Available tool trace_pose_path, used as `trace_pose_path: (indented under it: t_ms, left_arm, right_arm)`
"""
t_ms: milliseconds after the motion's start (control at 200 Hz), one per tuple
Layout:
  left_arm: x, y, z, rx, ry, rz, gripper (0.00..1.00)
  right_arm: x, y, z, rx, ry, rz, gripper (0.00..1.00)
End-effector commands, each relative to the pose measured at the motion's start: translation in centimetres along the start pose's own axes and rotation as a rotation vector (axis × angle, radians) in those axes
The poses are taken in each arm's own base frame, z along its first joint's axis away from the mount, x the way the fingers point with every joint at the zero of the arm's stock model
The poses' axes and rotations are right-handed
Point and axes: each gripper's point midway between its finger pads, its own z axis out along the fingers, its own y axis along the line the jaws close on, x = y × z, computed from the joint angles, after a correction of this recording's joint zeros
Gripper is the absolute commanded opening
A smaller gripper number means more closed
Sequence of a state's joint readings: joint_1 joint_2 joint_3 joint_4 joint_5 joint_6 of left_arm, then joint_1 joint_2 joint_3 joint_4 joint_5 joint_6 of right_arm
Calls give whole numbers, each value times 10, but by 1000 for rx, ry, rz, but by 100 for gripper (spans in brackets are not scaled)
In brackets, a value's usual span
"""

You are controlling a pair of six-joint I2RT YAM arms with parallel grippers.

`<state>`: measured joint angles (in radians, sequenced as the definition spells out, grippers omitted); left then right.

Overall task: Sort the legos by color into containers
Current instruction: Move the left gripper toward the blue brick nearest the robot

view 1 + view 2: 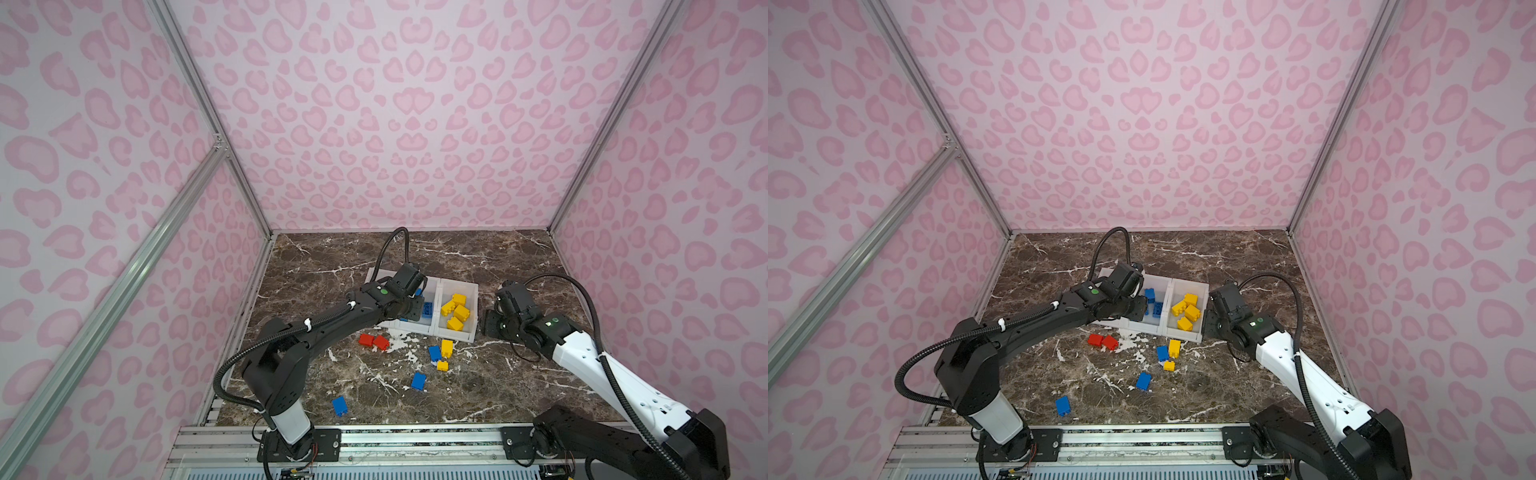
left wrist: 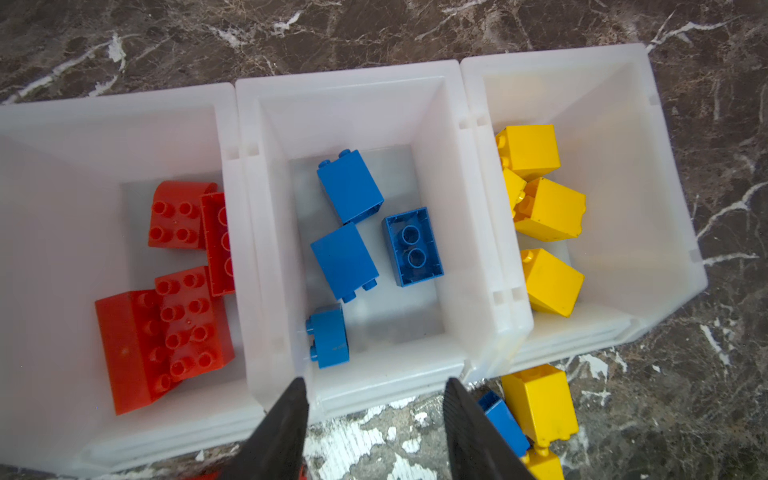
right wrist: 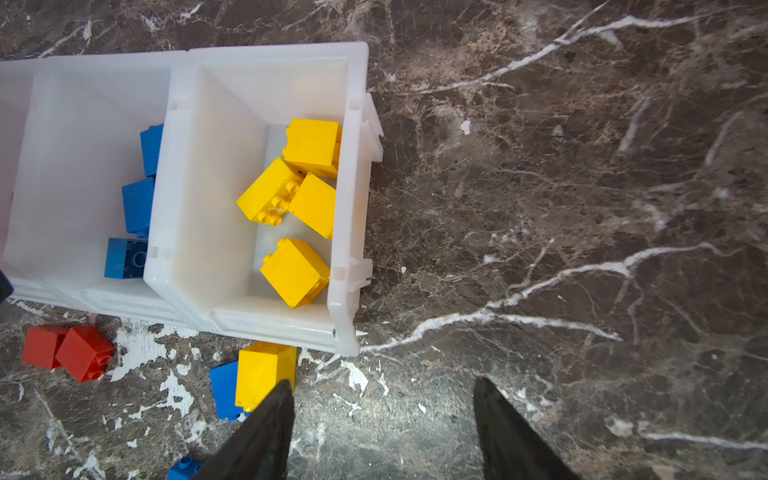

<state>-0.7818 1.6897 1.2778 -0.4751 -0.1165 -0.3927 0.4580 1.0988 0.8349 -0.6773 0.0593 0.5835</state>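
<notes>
Three white containers (image 2: 349, 79) stand joined in a row. In the left wrist view the first holds red legos (image 2: 174, 299), the middle one several blue legos (image 2: 345, 257) and the third yellow legos (image 2: 548, 208). My left gripper (image 2: 374, 382) is open and empty above the middle container's front wall; in a top view it (image 1: 415, 309) hangs over that container. My right gripper (image 3: 382, 384) is open and empty over bare table just right of the containers (image 1: 457, 286). Loose on the table are two red legos (image 1: 373, 340), a blue lego (image 1: 434, 353) against a yellow one (image 1: 447, 347), and a small yellow lego (image 1: 442, 365).
Two more blue legos (image 1: 418, 381) (image 1: 339, 405) lie nearer the front edge. The marble tabletop (image 1: 519, 266) is boxed in by pink patterned walls at the back and sides. A metal rail (image 1: 415, 440) carrying both arm bases runs along the front.
</notes>
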Motion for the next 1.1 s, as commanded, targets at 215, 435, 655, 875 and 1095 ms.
trace_pose_path:
  t_ms: [215, 435, 655, 875, 1095]
  left_arm:
    - [4, 11, -24, -5, -67, -56, 55]
    - [24, 35, -44, -48, -82, -97, 56]
    - [54, 63, -59, -109, -76, -154, 56]
    - [106, 92, -70, -191, -15, -285, 57]
    - [165, 118, -85, -271, 55, -442, 61]
  right_arm:
    - [4, -1, 6, 5, 11, 10, 69]
    - [11, 0, 10, 0, 35, 15, 69]
    - [17, 5, 13, -4, 49, -3, 69]
    - [20, 11, 17, -18, 52, -11, 69]
    - [25, 14, 20, -21, 64, -20, 69]
